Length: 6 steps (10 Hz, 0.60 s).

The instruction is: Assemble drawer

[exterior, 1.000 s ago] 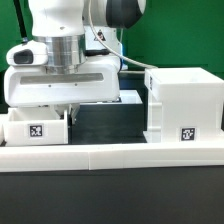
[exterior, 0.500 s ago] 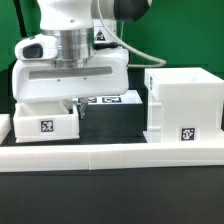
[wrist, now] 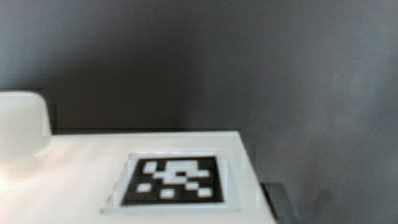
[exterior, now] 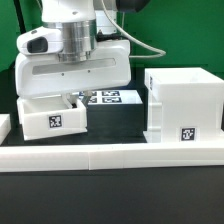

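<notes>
My gripper (exterior: 71, 102) is shut on the right side wall of a small white box tray (exterior: 52, 118) with a square tag on its front, and holds it just above the dark table. The large cube-like housing (exterior: 183, 102) stands at the exterior view's right, open side toward the tray, with a gap between them. In the wrist view the tray's white face (wrist: 80, 170) carries a tag (wrist: 173, 180), and a rounded white knob (wrist: 18, 125) shows at its edge. My fingertips are not clear there.
The long low white border rail (exterior: 110, 155) runs across the front. The marker board (exterior: 108, 98) lies flat behind the tray. A white piece (exterior: 4, 124) is cut off at the exterior view's left edge. A green wall stands behind.
My gripper and the tray with it have moved toward the exterior view's right and slightly up, closer to the housing. The housing has not moved.
</notes>
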### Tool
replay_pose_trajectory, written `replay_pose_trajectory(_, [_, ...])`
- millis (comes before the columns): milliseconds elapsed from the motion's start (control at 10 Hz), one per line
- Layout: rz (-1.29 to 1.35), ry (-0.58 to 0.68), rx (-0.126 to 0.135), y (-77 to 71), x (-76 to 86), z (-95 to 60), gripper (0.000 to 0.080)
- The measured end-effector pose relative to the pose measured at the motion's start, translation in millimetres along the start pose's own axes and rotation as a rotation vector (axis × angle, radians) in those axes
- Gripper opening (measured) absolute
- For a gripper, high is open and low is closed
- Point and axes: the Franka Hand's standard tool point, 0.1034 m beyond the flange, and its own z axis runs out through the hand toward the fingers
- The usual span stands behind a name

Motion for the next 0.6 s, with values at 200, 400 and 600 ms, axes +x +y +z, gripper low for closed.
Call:
replay_pose_trajectory(200, [-0.309, -0.022, -0.016, -4.6, 4.2, -1.5, 0.0042])
replay_pose_trajectory(400, [-0.435, -0.023, -0.021, -2.6, 4.6, -2.9, 0.0042])
replay_pose_trajectory(600, [-0.524, -0.028, -0.021, -1.4, 3.3, -2.0, 0.0042])
